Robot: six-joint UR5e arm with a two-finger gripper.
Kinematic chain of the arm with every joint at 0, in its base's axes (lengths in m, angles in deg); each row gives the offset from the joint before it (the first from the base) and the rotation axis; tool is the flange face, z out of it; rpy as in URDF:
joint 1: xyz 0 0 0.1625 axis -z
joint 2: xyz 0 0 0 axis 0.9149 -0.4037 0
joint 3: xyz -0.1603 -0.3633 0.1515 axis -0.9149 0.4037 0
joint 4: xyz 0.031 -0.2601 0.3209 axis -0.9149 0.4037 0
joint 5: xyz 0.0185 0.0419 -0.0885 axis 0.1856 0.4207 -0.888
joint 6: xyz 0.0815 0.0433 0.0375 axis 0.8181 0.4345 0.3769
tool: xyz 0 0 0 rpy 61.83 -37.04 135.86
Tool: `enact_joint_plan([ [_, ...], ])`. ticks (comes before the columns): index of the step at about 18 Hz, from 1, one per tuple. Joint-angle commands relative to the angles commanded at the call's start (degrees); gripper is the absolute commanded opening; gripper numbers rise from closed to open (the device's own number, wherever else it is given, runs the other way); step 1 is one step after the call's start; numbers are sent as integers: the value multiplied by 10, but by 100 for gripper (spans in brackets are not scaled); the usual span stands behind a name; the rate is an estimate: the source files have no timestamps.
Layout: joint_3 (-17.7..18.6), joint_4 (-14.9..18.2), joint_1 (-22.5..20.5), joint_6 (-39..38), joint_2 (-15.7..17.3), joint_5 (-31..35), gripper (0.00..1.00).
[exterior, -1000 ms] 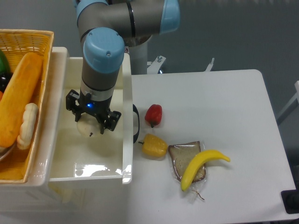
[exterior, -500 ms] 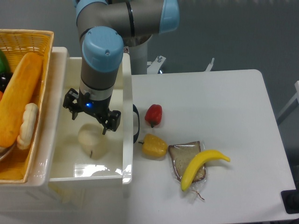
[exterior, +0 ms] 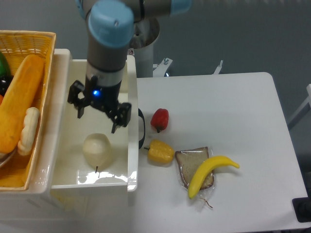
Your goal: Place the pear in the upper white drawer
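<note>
The pale cream pear (exterior: 97, 150) lies on the floor of the upper white drawer (exterior: 131, 145), near its front, with its dark stem pointing toward the front wall. The drawer's black curved handle (exterior: 141, 128) faces the table. My gripper (exterior: 99, 118) hangs above the drawer, over and slightly behind the pear, clear of it. Its fingers are spread apart and hold nothing.
A woven yellow basket (exterior: 26, 36) with a bread loaf (exterior: 19, 102) sits left of the drawer. On the table to the right lie a red pepper (exterior: 160, 119), a yellow bell pepper (exterior: 160, 151), a bread slice (exterior: 187, 162) and a banana (exterior: 210, 174).
The gripper let go of the pear, which dropped to the drawer floor and settled toward the front. The gripper then rose straight up, open.
</note>
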Motion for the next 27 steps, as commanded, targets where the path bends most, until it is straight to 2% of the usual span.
enact_joint_plan([
  [7, 5, -1, -120, 4, 11, 51, 100],
  [10, 5, -3, -184, 64, 1, 59, 100],
  [12, 4, -5, -210, 87, -33, 81, 100],
  [14, 0, -10, -229, 120, -44, 103, 100],
  [18, 0, -40, -258, 246, -89, 122, 100],
  [23, 0, -44, -287, 385, -130, 169, 100],
  [27, -1, -56, -308, 417, -166, 168, 100],
])
